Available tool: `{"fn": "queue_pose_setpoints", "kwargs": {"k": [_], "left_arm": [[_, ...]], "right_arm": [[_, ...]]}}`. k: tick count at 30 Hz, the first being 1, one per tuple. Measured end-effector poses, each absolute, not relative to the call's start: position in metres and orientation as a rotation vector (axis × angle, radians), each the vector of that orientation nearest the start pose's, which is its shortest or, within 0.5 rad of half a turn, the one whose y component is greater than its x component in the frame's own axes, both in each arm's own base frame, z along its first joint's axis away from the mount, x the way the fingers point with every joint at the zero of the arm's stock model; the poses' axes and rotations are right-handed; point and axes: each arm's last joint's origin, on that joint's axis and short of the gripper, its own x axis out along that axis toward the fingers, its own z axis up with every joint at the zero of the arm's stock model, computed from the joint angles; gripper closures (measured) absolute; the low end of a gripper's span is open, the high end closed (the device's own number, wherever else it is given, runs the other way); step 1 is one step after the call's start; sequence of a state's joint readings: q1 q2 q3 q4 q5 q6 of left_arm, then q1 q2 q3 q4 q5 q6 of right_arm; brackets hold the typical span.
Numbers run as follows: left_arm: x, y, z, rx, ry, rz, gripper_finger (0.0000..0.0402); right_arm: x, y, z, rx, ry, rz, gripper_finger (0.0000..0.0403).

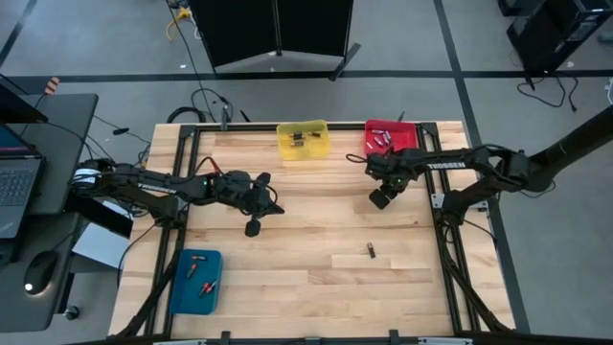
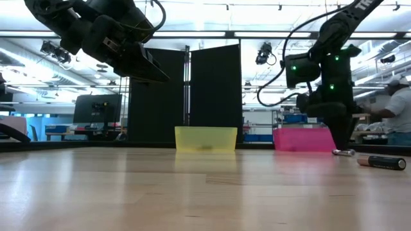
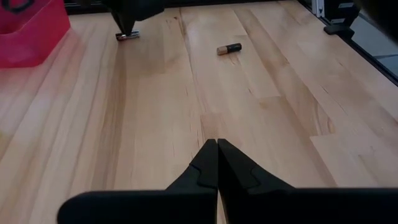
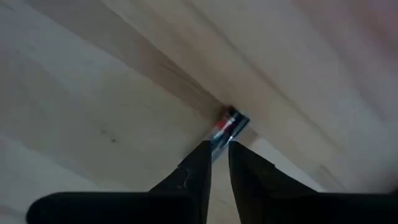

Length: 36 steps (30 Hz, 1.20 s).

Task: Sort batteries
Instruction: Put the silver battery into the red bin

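A small silvery battery with a red mark (image 4: 231, 122) lies on the wooden table in front of the red bin (image 1: 407, 129). My right gripper (image 4: 219, 148) is down on it and slightly open; the low view shows it at the table top (image 2: 340, 147). A second battery, black with a copper end (image 1: 371, 251), lies alone nearer the table's near edge, also visible in the low view (image 2: 385, 162) and the left wrist view (image 3: 229, 48). My left gripper (image 3: 216, 144) is shut and hangs above the table's left middle (image 1: 276, 205), touching nothing. My right gripper has the silvery battery between its two open fingertips (image 4: 202, 155), near one end of the cell (image 4: 217, 138). The fingers come down from above. The battery still lies flat on the table (image 2: 345, 152), its other end sticking out past the fingers.
The yellow bin (image 1: 283, 144) and the red bin stand at the far edge, each with batteries inside. The blue bin (image 1: 180, 287) sits at the near left corner with red-orange cells in it. Bare wood lies between the arms. A person (image 2: 399, 109) shows beyond the table.
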<state>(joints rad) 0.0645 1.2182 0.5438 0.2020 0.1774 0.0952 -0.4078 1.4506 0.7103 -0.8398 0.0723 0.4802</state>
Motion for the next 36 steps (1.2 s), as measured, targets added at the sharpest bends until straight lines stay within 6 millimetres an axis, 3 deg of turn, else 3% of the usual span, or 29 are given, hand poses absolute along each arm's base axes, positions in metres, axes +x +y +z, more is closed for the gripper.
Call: {"fn": "queue_pose_setpoints", "kwargs": {"k": [21,25,29,36], "left_arm": [[0.243,0.011,0.201,0.037,0.462,-0.132,0.0396],[0.243,0.011,0.202,0.036,0.459,-0.132,0.0396],[0.244,0.01,0.202,0.037,0.457,-0.132,0.0396],[0.244,0.01,0.203,0.037,0.446,-0.131,0.0396]], "right_arm": [[0.191,-0.08,0.132,0.557,1.461,-0.78,0.0269],[0.192,-0.081,0.136,0.524,1.449,-0.765,0.0292],[0.195,-0.08,0.141,0.492,1.443,-0.701,0.0348],[0.214,-0.086,0.163,0.423,1.368,-0.635,0.0352]]}}
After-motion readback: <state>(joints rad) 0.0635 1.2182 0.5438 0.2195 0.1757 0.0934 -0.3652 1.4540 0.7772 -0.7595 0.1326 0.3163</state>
